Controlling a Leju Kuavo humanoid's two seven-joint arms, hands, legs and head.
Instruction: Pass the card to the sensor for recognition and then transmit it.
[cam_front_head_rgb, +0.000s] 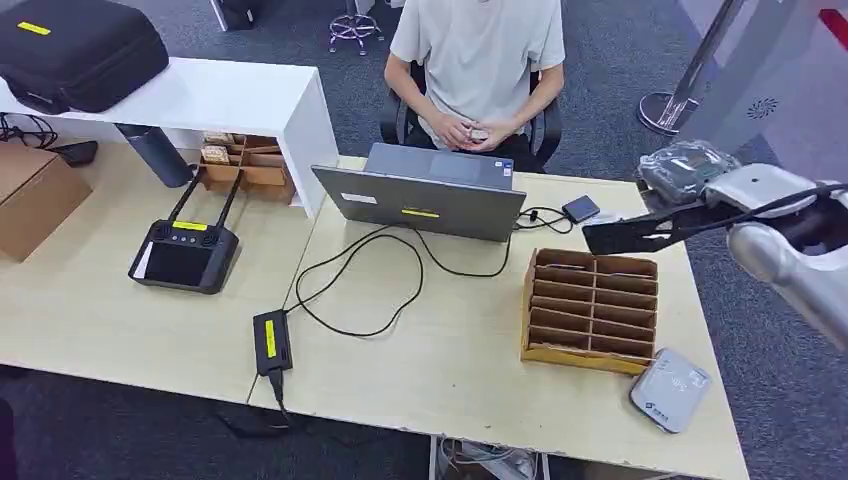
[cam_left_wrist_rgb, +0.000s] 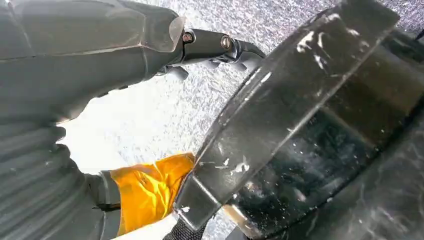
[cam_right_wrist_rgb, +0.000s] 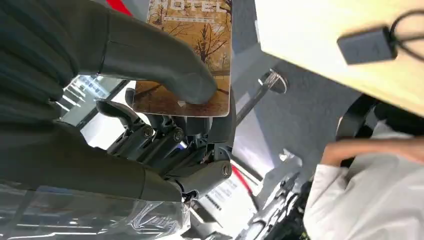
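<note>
Laptop (cam_front_head_rgb: 425, 190) sitting mid-worktop (cam_front_head_rgb: 100, 310), person (cam_front_head_rgb: 478, 60) sitting behind it. Divided cardboard box (cam_front_head_rgb: 590, 310) lying right of laptop, card reader (cam_front_head_rgb: 670, 388) just right-front of box. Controller (cam_front_head_rgb: 185, 252) lying left, power brick (cam_front_head_rgb: 271, 341) near front edge.

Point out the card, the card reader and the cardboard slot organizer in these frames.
card (cam_right_wrist_rgb: 187, 55): right wrist view, on its printed face above the robot hand's thumb.
card reader (cam_front_head_rgb: 671, 389): head view, on the middle of its grey top.
cardboard slot organizer (cam_front_head_rgb: 592, 307): head view, on a middle divider.
</note>
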